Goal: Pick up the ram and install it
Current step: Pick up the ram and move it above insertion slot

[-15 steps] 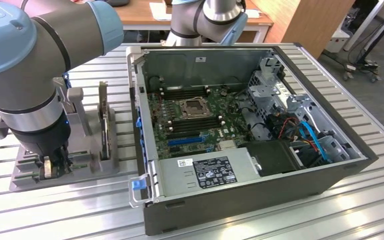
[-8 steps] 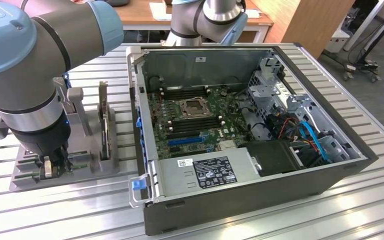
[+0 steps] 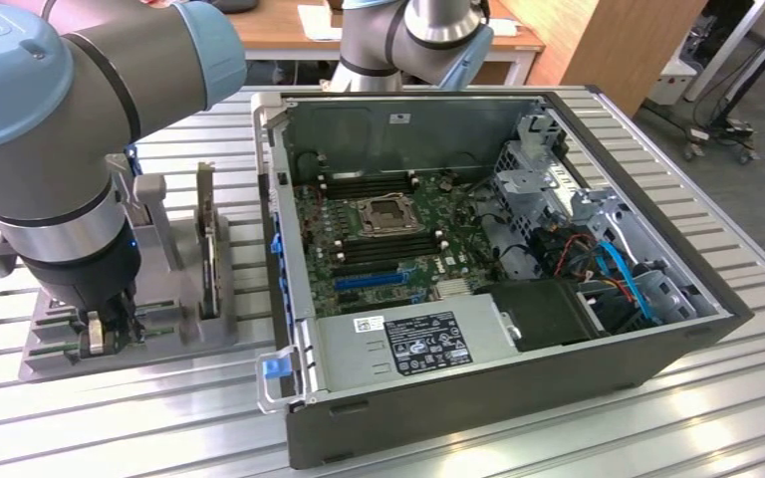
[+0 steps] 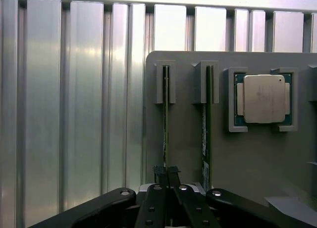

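End effector (image 3: 96, 339) down at lower left of the exterior frame, fingertips pressed together on the ram (image 4: 165, 120). Ram stands on edge in its slot of the grey holder (image 4: 257, 163). Its long axis runs straight out from my pinch, and a second stick (image 4: 206, 131) stands just beside.

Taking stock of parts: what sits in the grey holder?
In the grey holder, the ram and a second stick stand on edge in slots, and a processor lies in its recess. The hand, shut on the ram, covers its middle.
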Controlling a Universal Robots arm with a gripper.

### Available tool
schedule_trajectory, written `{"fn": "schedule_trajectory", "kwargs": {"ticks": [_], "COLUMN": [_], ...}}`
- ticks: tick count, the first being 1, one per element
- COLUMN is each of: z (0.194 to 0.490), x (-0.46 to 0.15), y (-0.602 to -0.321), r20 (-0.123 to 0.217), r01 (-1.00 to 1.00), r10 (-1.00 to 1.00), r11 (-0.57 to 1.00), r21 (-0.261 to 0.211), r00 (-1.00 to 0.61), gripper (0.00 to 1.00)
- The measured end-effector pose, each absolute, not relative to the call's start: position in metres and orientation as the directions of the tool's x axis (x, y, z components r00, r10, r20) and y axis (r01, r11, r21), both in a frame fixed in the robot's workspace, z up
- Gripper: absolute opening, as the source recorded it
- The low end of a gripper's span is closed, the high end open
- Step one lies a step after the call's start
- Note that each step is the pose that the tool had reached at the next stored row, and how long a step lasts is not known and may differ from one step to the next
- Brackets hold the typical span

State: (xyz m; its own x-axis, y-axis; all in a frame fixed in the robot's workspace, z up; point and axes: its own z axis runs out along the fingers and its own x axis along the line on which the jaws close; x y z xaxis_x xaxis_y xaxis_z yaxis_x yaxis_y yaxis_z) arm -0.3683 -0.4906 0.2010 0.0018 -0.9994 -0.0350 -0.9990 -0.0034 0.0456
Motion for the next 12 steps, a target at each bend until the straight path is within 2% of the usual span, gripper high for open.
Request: {"fn": "schedule_trajectory", "kwargs": {"ticks": [12], "z": [0.2010], "x": [-0.3683], "y": [-0.4907], "r20": [-0.035], "r01": [-0.999], "r10": [-0.999], "r11": [-0.024], "r21": [0.046], "r00": [0.022], "gripper": [0.11]}}
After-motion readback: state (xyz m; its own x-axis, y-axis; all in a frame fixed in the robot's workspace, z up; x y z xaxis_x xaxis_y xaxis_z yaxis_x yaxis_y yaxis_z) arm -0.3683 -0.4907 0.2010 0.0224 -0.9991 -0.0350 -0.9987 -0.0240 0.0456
